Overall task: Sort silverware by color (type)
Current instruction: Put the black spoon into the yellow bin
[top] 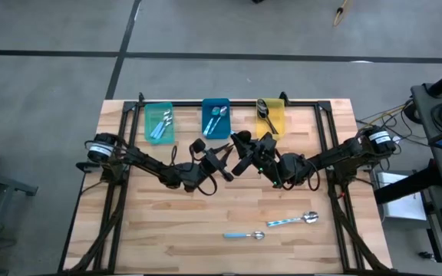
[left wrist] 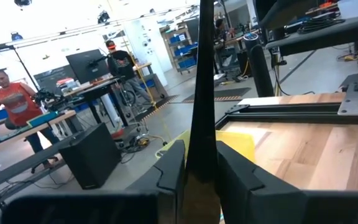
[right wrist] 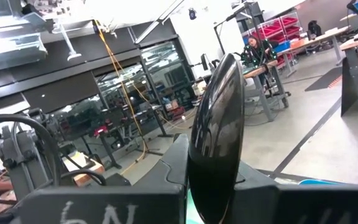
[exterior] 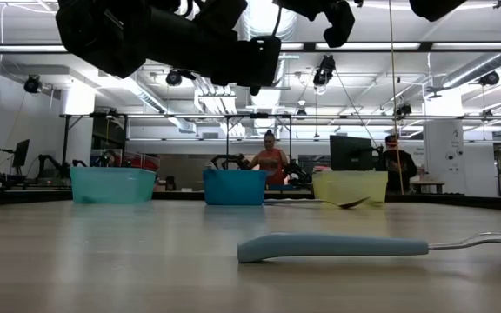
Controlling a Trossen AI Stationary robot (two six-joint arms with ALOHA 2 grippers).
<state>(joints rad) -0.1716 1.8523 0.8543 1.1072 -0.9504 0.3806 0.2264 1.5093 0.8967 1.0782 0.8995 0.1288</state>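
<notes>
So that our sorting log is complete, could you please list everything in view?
table: one, light wood, under everything
teal bin: one, far left; holds blue-handled spoons, count unclear
blue bin: one, far middle; holds blue-handled spoons, count unclear
yellow bin: one, far right; holds dark spoons, count unclear
loose spoons: three; two, silver bowls, blue handles, on the table's near right; one by the blue and yellow bins
held spoon: one, dark, above mid-table
people: at least three, in the room beyond
right gripper: shut on the held spoon by its bowl
left gripper: at a dark handle, mid-table
</notes>
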